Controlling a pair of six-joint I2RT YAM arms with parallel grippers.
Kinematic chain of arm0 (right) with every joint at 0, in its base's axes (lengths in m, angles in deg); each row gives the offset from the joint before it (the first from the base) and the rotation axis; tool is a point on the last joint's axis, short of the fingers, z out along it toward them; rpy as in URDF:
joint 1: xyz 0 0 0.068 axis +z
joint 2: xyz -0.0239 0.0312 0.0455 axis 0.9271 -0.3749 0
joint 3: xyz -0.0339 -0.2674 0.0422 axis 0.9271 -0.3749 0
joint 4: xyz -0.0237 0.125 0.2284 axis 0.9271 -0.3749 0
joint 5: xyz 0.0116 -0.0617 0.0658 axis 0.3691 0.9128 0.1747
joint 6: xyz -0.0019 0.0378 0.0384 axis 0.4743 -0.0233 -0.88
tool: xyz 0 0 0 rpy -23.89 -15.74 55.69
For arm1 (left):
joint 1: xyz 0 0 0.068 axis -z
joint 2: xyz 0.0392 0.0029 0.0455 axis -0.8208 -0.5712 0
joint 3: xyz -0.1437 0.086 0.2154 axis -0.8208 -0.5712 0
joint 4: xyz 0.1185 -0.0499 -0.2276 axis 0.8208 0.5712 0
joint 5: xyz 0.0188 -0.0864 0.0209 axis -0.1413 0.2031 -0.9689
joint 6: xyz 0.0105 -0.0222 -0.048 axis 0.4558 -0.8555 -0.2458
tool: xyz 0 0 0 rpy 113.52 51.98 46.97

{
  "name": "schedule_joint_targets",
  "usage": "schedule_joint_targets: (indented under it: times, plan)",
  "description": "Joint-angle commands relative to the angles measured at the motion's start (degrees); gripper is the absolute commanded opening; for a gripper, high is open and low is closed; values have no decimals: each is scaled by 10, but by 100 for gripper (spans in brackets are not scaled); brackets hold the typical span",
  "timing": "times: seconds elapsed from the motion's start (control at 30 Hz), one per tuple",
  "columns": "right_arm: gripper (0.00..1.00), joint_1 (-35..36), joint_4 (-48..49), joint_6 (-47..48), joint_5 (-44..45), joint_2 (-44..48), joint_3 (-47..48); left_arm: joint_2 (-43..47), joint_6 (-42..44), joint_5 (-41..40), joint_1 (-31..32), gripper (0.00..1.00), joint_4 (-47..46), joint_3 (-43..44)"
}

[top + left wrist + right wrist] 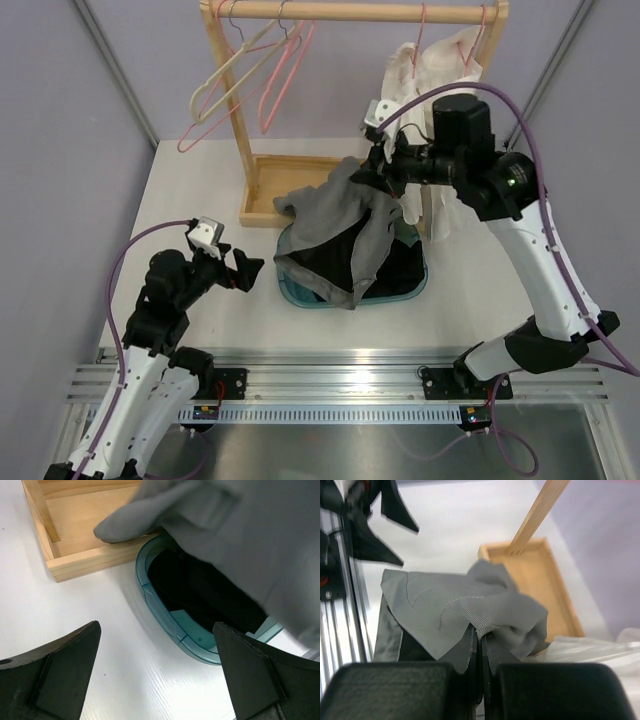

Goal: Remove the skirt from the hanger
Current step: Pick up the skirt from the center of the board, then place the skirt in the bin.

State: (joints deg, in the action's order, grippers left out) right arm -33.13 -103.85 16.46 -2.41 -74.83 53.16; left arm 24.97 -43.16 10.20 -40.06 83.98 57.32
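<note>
- The wooden tray of the clothes rack lies on the tabletop, just far-left of the teal tub.
- The rack's post rises to the rail. Pink and cream hangers hang at its left end and a white garment at its right.
- The skirt hangs bunched over the tub, with one corner reaching over the tray's near edge.
- Our right hand is clamped tight on a fold at the skirt's far right, close in front of the white garment.
- Our left hand is spread wide with nothing in it, well above the tabletop just left of the tub.
- The skirt covers most of the tub. We cannot tell whether the dark mass beneath it is lining or other cloth.
- We cannot tell whether a hanger sits inside the folds.
- Our right arm hides the middle of the white garment.
</note>
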Motion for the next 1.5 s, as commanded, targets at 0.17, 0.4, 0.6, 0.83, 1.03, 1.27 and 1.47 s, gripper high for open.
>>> schedule_joint_targets:
  times: [0.17, 0.4, 0.6, 0.83, 1.03, 1.27, 1.47]
  plan:
    - [0, -72, 93, -129, -132, 4, 160, 39, 7, -15, -1, 99, -34, 4]
    - [0, -82, 153, -210, -176, -3, 181, 45, 13, -35, -1, 99, -34, 2]
    - [0, -102, 187, -259, -199, -13, 226, 44, 15, -37, -1, 99, -34, 1]
    - [0, -116, 208, -294, -229, 1, 232, 41, 17, -39, -1, 99, -34, 1]
    - [0, -133, 229, -332, -245, 18, 223, 46, 17, -41, -1, 99, -33, 1]
    - [0, -147, 304, -402, -289, 90, 69, 53, 18, -43, -1, 99, -33, 1]
    - [0, -153, 350, -415, -294, 140, -145, 54, 20, -37, -1, 99, -38, -2]
